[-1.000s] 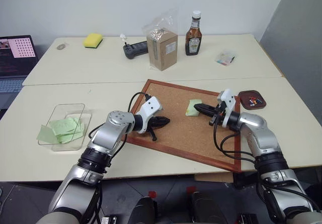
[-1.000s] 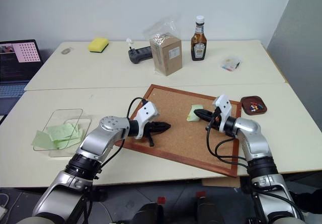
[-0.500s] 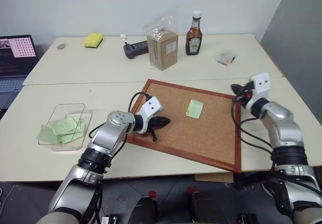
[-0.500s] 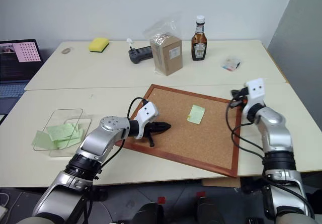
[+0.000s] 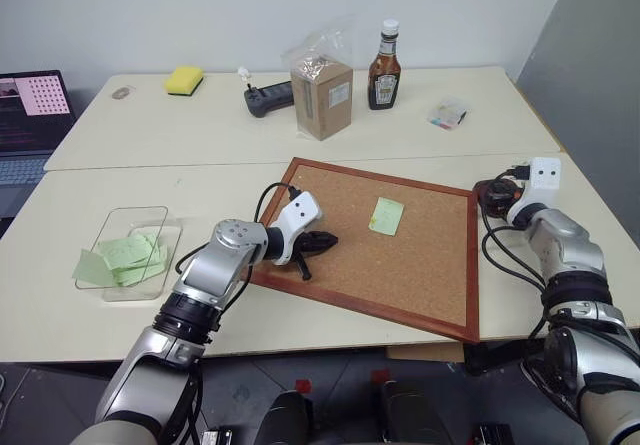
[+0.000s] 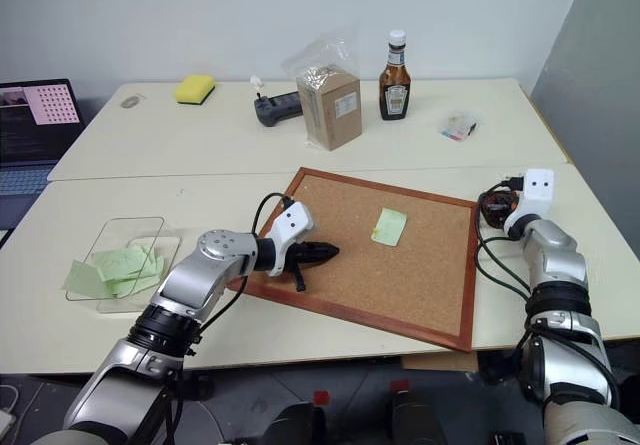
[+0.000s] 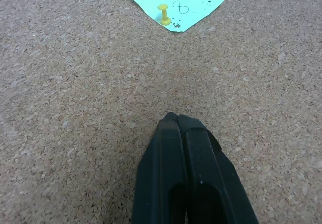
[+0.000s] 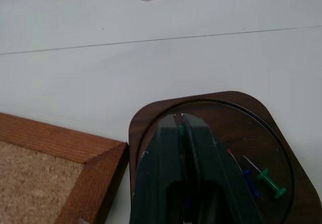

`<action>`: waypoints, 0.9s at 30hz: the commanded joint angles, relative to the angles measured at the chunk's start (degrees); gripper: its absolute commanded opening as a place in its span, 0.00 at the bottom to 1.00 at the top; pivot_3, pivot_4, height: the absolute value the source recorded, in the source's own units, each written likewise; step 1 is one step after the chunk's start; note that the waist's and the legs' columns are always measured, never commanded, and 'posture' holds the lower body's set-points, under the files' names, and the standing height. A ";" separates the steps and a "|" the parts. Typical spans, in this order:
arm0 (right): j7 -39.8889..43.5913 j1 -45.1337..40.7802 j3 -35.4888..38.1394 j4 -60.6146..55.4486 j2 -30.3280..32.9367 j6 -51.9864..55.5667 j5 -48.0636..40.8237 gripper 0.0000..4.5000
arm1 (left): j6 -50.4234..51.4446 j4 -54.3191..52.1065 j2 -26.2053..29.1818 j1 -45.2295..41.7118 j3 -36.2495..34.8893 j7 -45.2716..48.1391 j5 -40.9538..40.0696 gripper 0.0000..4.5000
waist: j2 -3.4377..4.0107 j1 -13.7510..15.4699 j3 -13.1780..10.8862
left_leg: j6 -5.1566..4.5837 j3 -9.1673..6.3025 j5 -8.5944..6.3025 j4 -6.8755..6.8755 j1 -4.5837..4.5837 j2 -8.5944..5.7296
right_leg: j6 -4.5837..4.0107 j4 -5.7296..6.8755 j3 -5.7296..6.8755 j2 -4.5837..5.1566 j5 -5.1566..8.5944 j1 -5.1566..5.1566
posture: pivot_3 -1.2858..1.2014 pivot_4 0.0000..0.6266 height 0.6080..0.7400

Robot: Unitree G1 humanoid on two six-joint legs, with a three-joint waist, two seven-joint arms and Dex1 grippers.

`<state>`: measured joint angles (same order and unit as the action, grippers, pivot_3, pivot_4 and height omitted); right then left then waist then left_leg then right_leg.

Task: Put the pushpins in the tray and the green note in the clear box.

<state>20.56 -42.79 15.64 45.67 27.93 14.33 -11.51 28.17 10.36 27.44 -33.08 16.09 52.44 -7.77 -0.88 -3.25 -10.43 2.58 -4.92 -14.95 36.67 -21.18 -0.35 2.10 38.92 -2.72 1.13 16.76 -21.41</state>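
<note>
Under my right hand, nearly pressed together over the small reddish-brown tray, pins lie; one yellow pushpin still pins the pale green note.

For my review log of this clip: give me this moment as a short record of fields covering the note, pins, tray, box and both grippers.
green note: on the corkboard, held by a yellow pushpin
tray: right of the corkboard, holds pushpins
clear box: table's left side, pale green slips inside
left gripper: shut, empty, over the cork
right gripper: over the tray, fingers nearly together, something small and green at the tips
</note>
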 commanded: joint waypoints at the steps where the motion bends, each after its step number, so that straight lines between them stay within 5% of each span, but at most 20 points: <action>1: 0.56 -2.34 1.00 1.56 0.82 -2.36 -0.68 0.25 | 1.94 2.65 1.26 1.06 1.63 -0.36 2.82 0.00 | 0.00 0.00 0.00 | 0.00 0.00 0.00 0.00 0.00 0.00 | 0.00 0.00 0.00 0.00 0.00 0.00 | 0.52 0.24 1.00; 12: 1.31 -2.65 0.76 1.45 1.40 -6.38 -0.40 0.74 | 1.93 2.20 1.33 1.36 1.54 -0.55 2.82 0.00 | 0.00 -0.02 0.00 | 0.00 -0.01 0.00 -0.01 0.00 0.01 | 0.00 0.00 0.01 0.00 0.00 0.00 | 0.52 0.24 1.00; 18: 9.83 -0.67 -1.84 -5.47 0.83 -6.14 -1.72 0.99 | 1.45 2.96 1.25 0.72 1.61 -0.29 2.97 0.00 | 0.01 -0.06 -0.01 | 0.00 -0.01 0.00 -0.01 0.00 0.01 | 0.00 0.00 0.00 -0.01 0.00 -0.01 | 0.52 0.24 1.00; 27: 33.13 9.93 -12.76 -27.65 0.62 -3.71 -6.09 0.99 | 0.87 4.09 1.27 -0.24 1.75 0.25 3.13 0.00 | 0.01 0.04 -0.01 | 0.00 -0.10 0.00 0.00 -0.02 0.02 | 0.03 -0.02 0.08 -0.01 0.01 0.01 | 0.52 0.24 1.00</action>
<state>49.97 -33.27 4.41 23.40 28.28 10.83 -16.48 28.02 11.54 27.63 -34.17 16.56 53.43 -7.62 -0.87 -3.21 -10.43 2.59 -5.02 -14.95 36.68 -21.19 -0.33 2.14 38.91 -2.64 1.13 16.78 -21.40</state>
